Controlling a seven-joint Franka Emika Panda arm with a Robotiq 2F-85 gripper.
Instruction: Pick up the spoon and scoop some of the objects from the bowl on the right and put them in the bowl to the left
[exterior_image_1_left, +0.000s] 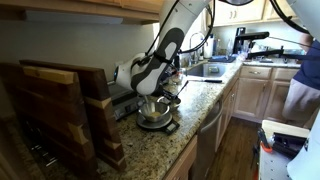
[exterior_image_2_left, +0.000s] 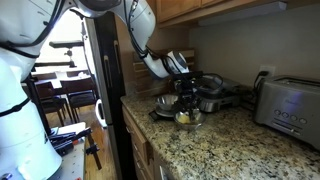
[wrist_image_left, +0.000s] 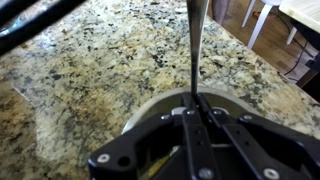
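My gripper (wrist_image_left: 195, 100) is shut on the thin metal handle of the spoon (wrist_image_left: 193, 40), which runs straight up out of the jaws in the wrist view. The gripper hangs right over a metal bowl (wrist_image_left: 140, 115) that holds yellowish pieces (wrist_image_left: 150, 165); the spoon's scoop end is hidden by the fingers. In an exterior view the gripper (exterior_image_2_left: 185, 98) is above the bowl (exterior_image_2_left: 188, 119), with a second metal bowl (exterior_image_2_left: 165, 102) just beside it. In an exterior view the gripper (exterior_image_1_left: 160, 92) stands over the bowl (exterior_image_1_left: 153, 113).
Speckled granite counter (wrist_image_left: 90, 60). A silver countertop grill and a toaster (exterior_image_2_left: 288, 105) stand behind the bowls. Wooden boards stand on the counter. A sink (exterior_image_1_left: 205, 70) and a person (exterior_image_1_left: 305, 80) are farther off. The counter edge (exterior_image_2_left: 135, 125) is close.
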